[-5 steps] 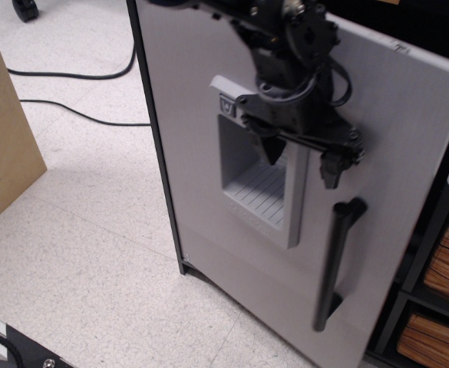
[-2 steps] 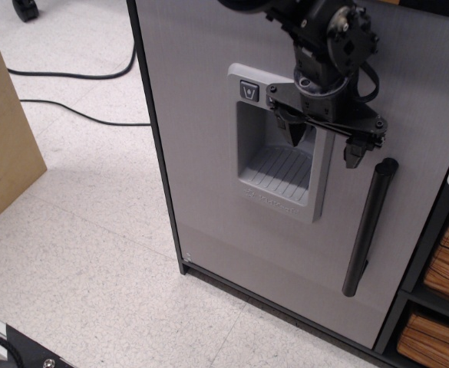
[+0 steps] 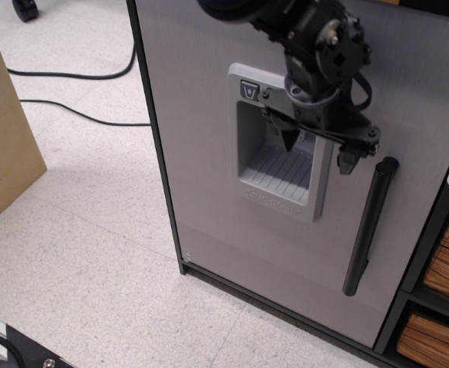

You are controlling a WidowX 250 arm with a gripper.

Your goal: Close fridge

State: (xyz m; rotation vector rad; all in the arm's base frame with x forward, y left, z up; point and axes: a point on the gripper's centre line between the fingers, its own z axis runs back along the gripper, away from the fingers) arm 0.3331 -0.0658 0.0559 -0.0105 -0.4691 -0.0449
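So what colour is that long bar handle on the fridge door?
Black. The handle stands out against the light-grey door in the only camera view.

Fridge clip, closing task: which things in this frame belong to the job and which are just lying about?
Part of the job:
- fridge, its light-grey door, with dispenser panel and black bar handle
- gripper, jaws spread in front of the door

Lying about:
- black cables on the floor
- shelf unit with wicker baskets
- wooden panel at left
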